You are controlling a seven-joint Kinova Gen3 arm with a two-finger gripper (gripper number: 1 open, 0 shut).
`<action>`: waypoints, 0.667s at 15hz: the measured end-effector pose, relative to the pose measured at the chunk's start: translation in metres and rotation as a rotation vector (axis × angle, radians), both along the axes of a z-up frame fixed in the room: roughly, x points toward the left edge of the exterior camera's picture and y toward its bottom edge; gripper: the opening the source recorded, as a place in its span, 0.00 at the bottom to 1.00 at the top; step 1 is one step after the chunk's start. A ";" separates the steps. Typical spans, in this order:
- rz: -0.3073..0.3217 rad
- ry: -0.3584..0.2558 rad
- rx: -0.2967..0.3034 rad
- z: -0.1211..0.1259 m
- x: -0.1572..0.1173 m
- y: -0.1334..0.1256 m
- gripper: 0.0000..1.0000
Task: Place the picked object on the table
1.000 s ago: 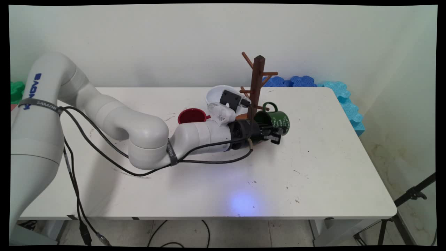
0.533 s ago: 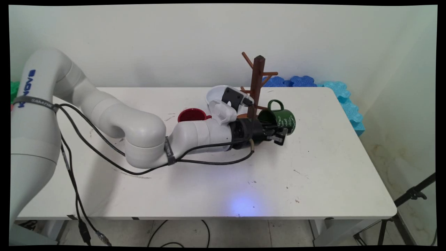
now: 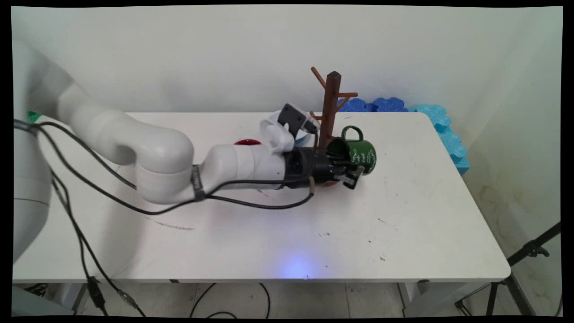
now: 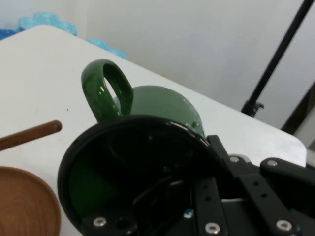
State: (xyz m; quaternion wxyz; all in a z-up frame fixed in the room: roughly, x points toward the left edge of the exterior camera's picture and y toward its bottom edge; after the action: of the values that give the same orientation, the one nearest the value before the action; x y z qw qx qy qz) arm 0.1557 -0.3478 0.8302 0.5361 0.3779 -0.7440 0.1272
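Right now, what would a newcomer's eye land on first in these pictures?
The green mug, lying on its side in the gripper, mouth toward the arm and handle up; one finger reaches inside its rim. Just left of it stands the brown mug tree, near the table's middle. Behind the wrist, a red cup and a white bowl are partly hidden.
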 end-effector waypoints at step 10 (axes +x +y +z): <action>-0.110 -0.118 -0.020 0.064 0.046 0.011 0.00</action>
State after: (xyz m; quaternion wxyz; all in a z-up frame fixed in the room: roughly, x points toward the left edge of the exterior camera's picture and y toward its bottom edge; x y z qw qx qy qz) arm 0.2020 -0.3370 0.8939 0.5015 0.3230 -0.7925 0.1272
